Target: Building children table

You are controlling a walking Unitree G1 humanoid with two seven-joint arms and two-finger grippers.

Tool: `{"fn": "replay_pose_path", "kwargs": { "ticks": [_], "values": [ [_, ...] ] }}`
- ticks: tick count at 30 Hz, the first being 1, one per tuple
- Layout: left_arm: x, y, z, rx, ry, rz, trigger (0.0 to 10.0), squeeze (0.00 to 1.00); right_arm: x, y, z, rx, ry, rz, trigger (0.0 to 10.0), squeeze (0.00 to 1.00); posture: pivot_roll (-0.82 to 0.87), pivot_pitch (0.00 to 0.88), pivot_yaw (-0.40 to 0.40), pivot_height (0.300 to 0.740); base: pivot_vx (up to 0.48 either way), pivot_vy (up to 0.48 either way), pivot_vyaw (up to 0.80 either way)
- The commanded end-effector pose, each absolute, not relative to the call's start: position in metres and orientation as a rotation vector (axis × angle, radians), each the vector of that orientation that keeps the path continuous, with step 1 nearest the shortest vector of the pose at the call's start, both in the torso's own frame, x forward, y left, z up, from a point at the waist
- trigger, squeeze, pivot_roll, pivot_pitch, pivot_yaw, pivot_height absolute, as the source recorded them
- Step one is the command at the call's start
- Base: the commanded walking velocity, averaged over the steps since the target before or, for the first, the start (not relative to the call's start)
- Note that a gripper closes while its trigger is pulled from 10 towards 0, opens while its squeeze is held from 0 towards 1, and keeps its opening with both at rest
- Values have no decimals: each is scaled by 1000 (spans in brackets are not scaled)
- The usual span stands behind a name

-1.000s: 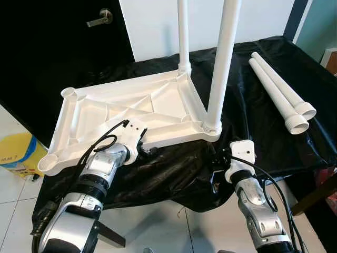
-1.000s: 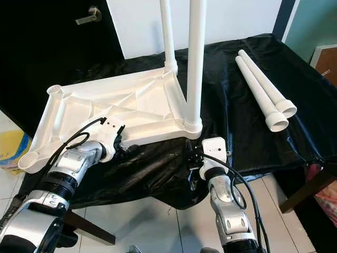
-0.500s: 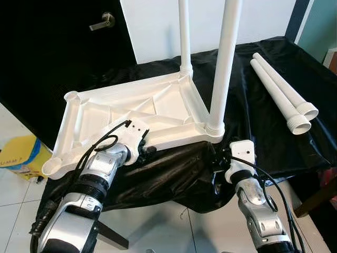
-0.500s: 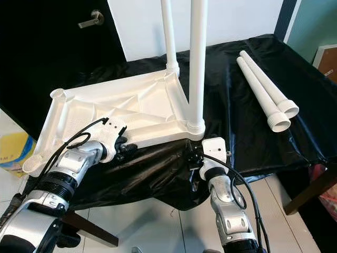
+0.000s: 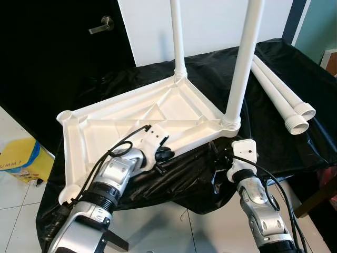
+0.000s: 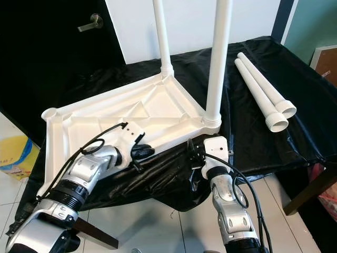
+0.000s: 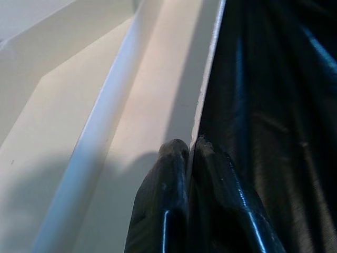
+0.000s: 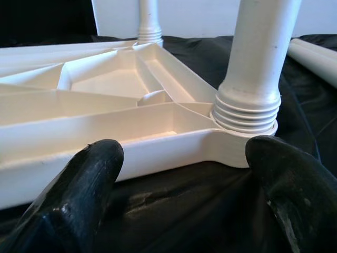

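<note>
A yellow and blue bag point(image 5: 18, 158) is seen on the white tiled floor point(image 5: 16, 211) at the far left. Behind it a black door point(image 5: 58, 58) with a silver metal handle point(image 5: 101, 24) is seen.

The white plastic table top point(image 5: 142, 118) is laid upside down on a black shiny sheet point(image 5: 263, 121) that covers a work table. Ribs are seen on its underside, and a round socket is found at each corner. The left end of the table top lies within the edge of the sheet.

The left gripper point(image 5: 162, 154) is placed at the near long edge of the table top. In the left wrist view its two black fingers point(image 7: 163, 211) are seen pressed close together on the thin rim point(image 7: 208, 95) of the table top, so the rim is pinched between them.

Two tall white plastic legs are stood upright in the right-hand corners: the far leg point(image 5: 178, 37) at the back and the near leg point(image 5: 243, 58) at the front.

The right gripper point(image 5: 217, 158) is held at the near right corner. In the right wrist view its fingers point(image 8: 84, 174) are spread wide apart, and nothing is held. The threaded corner socket point(image 8: 247, 113) is seen between them.

Two loose white plastic tube legs point(image 5: 281, 95) are laid side by side on the sheet at the far right, touching each other.
</note>
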State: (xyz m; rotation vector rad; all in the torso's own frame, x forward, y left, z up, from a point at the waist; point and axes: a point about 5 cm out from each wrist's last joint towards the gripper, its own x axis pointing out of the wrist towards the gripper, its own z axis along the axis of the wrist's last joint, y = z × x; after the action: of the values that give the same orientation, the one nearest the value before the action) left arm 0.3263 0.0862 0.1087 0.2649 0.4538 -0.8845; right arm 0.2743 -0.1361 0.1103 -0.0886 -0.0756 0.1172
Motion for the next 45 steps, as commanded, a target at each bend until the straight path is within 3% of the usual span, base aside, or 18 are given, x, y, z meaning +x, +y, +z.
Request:
{"fn": "replay_pose_path", "kwargs": {
  "ticks": [1, 2, 3, 4, 8, 9, 11, 12, 19, 21, 25, 31, 40, 45],
  "values": [
    [322, 99, 88, 245, 558, -799, 10000, 0, 276, -136, 108, -88, -67, 120, 10000, 0, -188, 9, 91, 740, 0, 0, 0],
    [327, 100, 99, 224, 493, -782, 10000, 310, 279, -137, 110, -84, -70, 113, 10000, 0, -185, 12, 90, 740, 0, 0, 0],
    [327, 100, 99, 224, 493, -782, 10000, 310, 279, -137, 110, -84, -70, 113, 10000, 0, -185, 12, 90, 740, 0, 0, 0],
    [331, 101, 111, 169, 435, -774, 10000, 1000, 281, -137, 111, -79, -71, 105, 10000, 0, -183, 14, 90, 740, 0, 0, 0],
    [330, 102, 141, 62, 268, -812, 10000, 1000, 286, -137, 111, -62, -66, 88, 10000, 0, -177, 14, 86, 740, 0, 0, 0],
    [329, 103, 150, 58, 207, -810, 10000, 627, 288, -135, 111, -43, -61, 81, 10000, 0, -167, 15, 80, 740, 0, 0, 0],
    [328, 104, 155, 57, 170, -806, 10000, 627, 289, -134, 110, -30, -57, 78, 10000, 0, -167, 15, 80, 740, 0, 0, 0],
    [328, 107, 163, 44, 123, -779, 10000, 0, 291, -132, 110, -5, -50, 71, 10000, 0, -159, 16, 77, 740, 0, 0, 0],
    [338, 137, 183, 47, 25, -526, 10000, 0, 299, -122, 107, 9, -16, 89, 10000, 0, -137, 19, 63, 740, 0, 0, 0],
    [343, 166, 180, 167, 62, -330, 10000, 0, 302, -120, 105, -13, -2, 91, 10000, 0, -121, 20, 56, 740, 0, 0, 0],
    [342, 185, 178, 267, 85, -212, 10000, 0, 303, -119, 104, -21, 2, 90, 10000, 0, -121, 20, 56, 740, 0, 0, 0],
    [334, 212, 170, 348, 154, -120, 10000, 0, 306, -118, 99, -32, 37, 83, 10000, 0, -99, 24, 51, 740, 0, 0, 0],
    [318, 266, 154, 666, 308, 48, 10000, 0, 306, -113, 88, -29, 95, 64, 10000, 0, -83, 33, 54, 740, 0, 0, 0],
    [316, 272, 150, 726, 328, 51, 10000, 0, 306, -110, 86, -18, 110, 77, 10000, 0, -80, 31, 54, 740, 0, 0, 0]
  ]
}}
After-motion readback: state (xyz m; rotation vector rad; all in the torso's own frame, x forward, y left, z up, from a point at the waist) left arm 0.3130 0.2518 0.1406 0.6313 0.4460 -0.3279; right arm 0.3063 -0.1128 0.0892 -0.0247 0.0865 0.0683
